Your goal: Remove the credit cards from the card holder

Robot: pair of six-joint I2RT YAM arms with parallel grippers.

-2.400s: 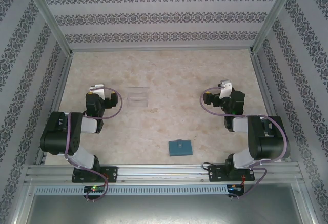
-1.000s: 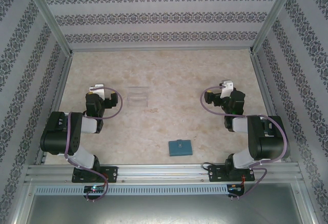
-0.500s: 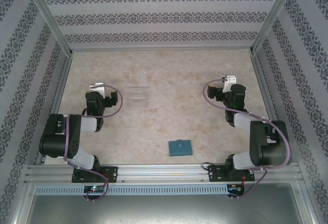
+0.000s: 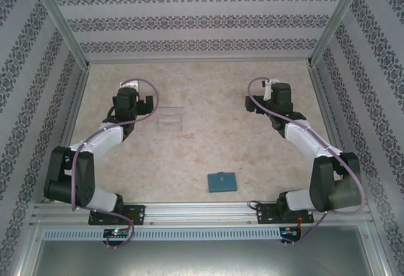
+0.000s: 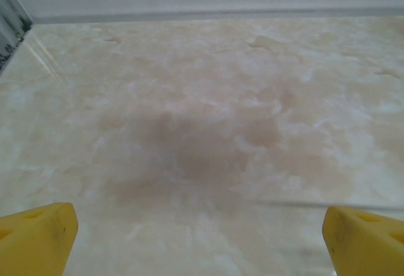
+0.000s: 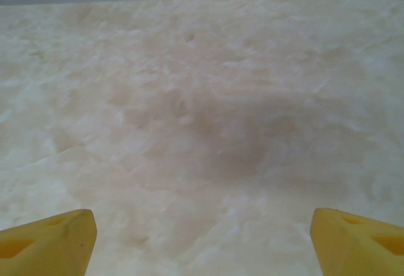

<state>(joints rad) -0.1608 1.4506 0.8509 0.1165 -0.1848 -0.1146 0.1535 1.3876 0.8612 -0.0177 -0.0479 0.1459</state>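
The card holder [image 4: 221, 181], a small teal wallet, lies closed and flat near the table's front edge, between the two arm bases. The credit cards are hidden. My left gripper [image 4: 131, 98] hangs over the left rear of the table, far from the card holder. In the left wrist view this gripper [image 5: 199, 244] is open, its yellow fingertips [image 5: 38, 238] wide apart over bare marble. My right gripper [image 4: 271, 96] is over the right rear of the table. In the right wrist view it [image 6: 202, 241] is open too, with nothing between its fingertips [image 6: 356, 241].
A clear plastic tray [image 4: 170, 119] sits on the table just right of the left gripper. Patterned walls and metal frame posts [image 4: 69, 36] close in the table on the left, right and back. The beige marble tabletop [image 4: 214, 143] lies between the arms.
Both arms have stretched out from their folded pose, carrying the grippers toward the far wall. The card holder and the tray have not moved.
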